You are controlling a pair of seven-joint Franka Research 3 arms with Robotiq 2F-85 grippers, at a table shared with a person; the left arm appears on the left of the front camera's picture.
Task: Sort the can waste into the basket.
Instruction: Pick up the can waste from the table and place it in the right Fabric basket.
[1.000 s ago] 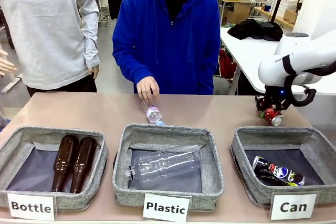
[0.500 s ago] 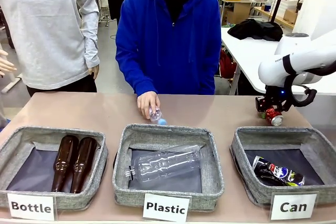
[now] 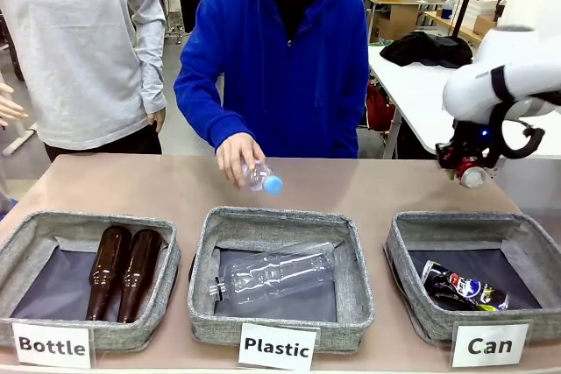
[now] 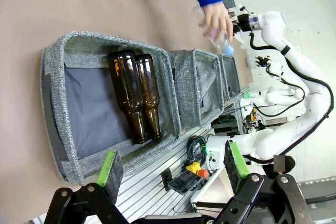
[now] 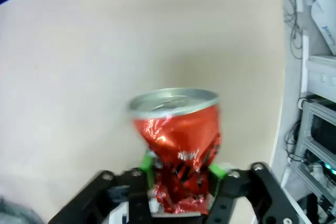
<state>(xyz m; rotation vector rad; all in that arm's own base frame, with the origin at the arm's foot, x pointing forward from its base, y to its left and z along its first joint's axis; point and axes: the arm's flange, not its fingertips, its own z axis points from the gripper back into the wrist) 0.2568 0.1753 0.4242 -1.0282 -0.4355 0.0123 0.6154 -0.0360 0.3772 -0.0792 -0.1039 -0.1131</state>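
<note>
A crushed red can [image 5: 176, 135] with a silver top sits between the green pads [image 5: 148, 162] of my right gripper [image 5: 181, 170], which is shut on it. In the front view that gripper [image 3: 467, 169] holds the red can [image 3: 474, 177] in the air, above the table just behind the far right basket. A slim black can [image 3: 463, 287] lies on the dark lining of the grey "Can" basket [image 3: 405, 232]. My left gripper [image 4: 173, 163] is open, empty, and hangs off the table's near edge beside the "Bottle" basket [image 4: 52, 61].
A person in a blue hoodie holds a small clear plastic bottle [image 3: 261, 179] above the table behind the "Plastic" basket [image 3: 207, 238], which holds another clear bottle [image 3: 276, 272]. Two brown glass bottles [image 3: 123, 271] lie in the "Bottle" basket [image 3: 22, 232]. Another person stands at far left.
My right gripper has closed on the red can and lifted it up off the table, slightly to the right. The person's hand has picked the small plastic bottle up off the table.
</note>
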